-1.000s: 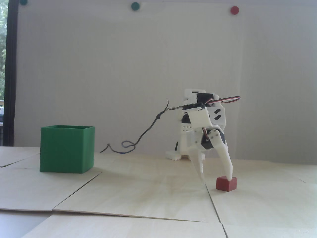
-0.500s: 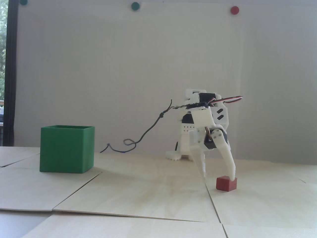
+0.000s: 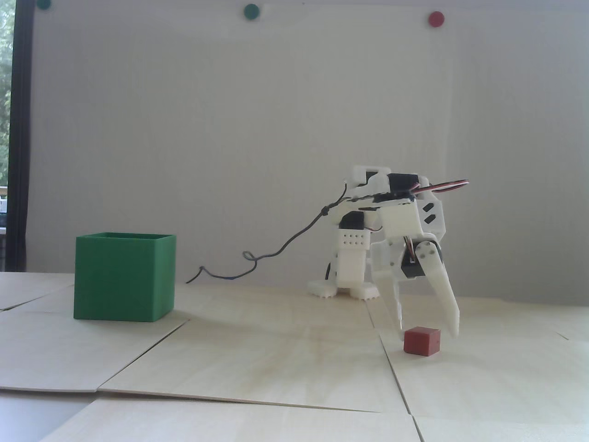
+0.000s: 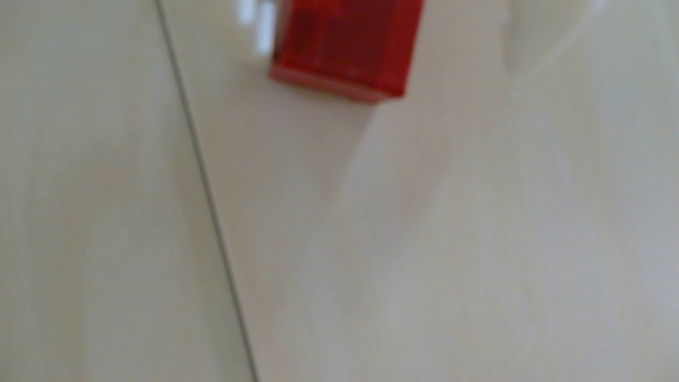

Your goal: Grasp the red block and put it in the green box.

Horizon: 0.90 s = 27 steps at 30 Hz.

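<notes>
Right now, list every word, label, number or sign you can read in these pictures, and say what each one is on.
None: no readable text in either view.
red block: plain faces, no marking; blurred in the wrist view.
green box: plain walls, no label.
arm: white and black parts, only a grid of small holes, no lettering visible.
round magnets on the wall: plain coloured discs.

Fixed view soft, evenly daylit; wrist view heavily blurred.

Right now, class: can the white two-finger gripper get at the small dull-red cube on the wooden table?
Probably yes: the gripper stands open, fingers either side of the cube, nothing between them.
</notes>
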### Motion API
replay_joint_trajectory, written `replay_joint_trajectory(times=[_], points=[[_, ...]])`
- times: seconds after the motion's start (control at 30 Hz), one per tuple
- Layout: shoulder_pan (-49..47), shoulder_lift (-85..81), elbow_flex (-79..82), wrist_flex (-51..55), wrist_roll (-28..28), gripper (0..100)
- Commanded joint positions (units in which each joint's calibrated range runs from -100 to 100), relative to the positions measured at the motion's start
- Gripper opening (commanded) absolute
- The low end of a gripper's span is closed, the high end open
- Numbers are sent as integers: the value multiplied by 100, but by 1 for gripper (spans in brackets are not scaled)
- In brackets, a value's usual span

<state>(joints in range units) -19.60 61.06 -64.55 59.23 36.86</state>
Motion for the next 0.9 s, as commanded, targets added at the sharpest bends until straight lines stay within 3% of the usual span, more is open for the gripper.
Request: replay_joint_trajectory(times=[0.0, 0.33, 0.4, 0.43, 0.87], points=[[-102, -173, -431, -72, 36, 22], [-247, 317, -493, -139, 52, 21], [-312, 325, -475, -139, 52, 13], [-360, 325, -475, -139, 26, 1], [147, -496, -422, -47, 5, 2]])
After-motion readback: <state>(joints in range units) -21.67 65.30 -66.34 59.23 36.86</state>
